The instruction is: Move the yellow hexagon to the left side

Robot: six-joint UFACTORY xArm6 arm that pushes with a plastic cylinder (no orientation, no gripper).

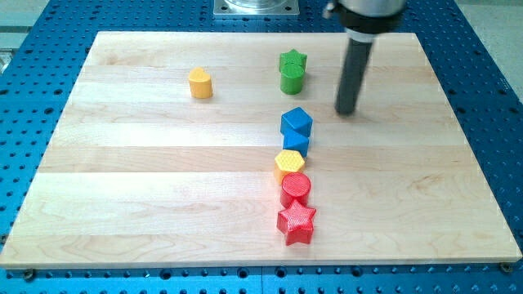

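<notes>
The yellow hexagon (pixel 289 162) lies a little right of the board's middle, in a tight column of blocks. Two blue blocks lie above it: a blue cube (pixel 297 122) and a second blue block (pixel 295 142) just under it. A red cylinder (pixel 296 189) touches the hexagon from below, and a red star (pixel 297 222) lies below that. My tip (pixel 346 110) rests on the board up and to the right of the hexagon, right of the blue cube, touching no block.
A green star (pixel 292 60) and a green cylinder (pixel 292 80) sit near the view's top centre, left of my rod. A yellow rounded block (pixel 200 83) lies at the upper left. The wooden board (pixel 122 204) is ringed by a blue perforated table.
</notes>
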